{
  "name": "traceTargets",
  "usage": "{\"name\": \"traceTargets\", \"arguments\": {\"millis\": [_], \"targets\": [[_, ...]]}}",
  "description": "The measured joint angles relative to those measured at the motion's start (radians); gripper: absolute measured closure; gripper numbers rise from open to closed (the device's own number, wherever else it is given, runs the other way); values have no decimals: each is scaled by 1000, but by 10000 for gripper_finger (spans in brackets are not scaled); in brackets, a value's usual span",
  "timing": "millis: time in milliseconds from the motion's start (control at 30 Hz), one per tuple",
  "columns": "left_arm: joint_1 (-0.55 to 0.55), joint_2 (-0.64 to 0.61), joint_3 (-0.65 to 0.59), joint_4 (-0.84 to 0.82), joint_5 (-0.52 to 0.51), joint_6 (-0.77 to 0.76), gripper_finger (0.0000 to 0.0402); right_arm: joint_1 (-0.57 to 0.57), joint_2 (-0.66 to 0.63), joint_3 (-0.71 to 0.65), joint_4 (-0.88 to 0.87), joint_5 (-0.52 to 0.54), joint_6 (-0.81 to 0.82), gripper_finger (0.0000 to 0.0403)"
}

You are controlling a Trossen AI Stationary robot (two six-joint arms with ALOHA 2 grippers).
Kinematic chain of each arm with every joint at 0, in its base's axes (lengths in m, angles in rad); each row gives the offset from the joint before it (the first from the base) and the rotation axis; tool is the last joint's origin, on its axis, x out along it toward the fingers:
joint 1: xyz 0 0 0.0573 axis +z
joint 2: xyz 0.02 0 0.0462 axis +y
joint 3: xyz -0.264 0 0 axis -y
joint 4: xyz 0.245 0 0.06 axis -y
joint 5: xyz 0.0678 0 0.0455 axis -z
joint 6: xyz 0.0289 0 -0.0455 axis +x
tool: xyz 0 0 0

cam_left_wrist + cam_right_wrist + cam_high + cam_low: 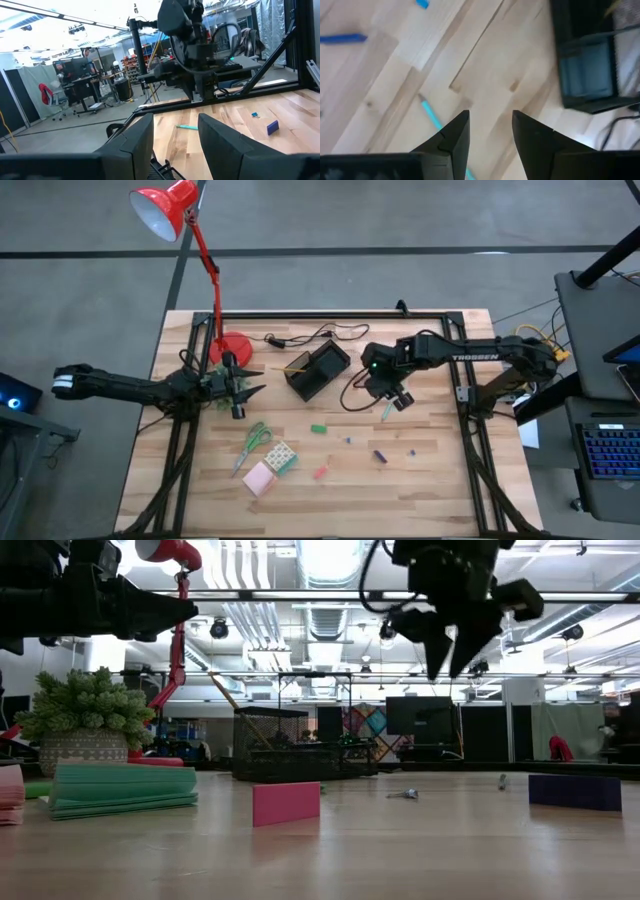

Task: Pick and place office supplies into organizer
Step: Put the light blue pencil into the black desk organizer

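Wooden counter [440, 480] is strewn with supplies, scissors [256, 442] and pink pad [259, 479] among them, well apart from the organizer [317, 370] (barely begun, I judge), while the right end effector [397, 401] hovers parted and empty above a teal pen [433, 117], the left end effector [243, 385] idling parted by the lamp.

A red desk lamp [170, 210] and black cable [310, 337] occupy the wooden table [430, 480].
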Motion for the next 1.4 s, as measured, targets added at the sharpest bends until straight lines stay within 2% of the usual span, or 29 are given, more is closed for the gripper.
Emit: {"name": "traceTargets", "arguments": {"millis": [633, 967, 1233, 1400], "targets": [[0, 0, 0, 0, 0, -1, 259, 0, 0, -257, 67, 19, 5, 280], [0, 0, 0, 0, 0, -2, 259, 0, 0, -348, 178, 130, -5, 266], [0, 0, 0, 0, 0, -2, 259, 0, 0, -385, 198, 131, -33, 246], [0, 0, 0, 0, 0, -2, 259, 0, 0, -394, 215, 131, -76, 248]]}}
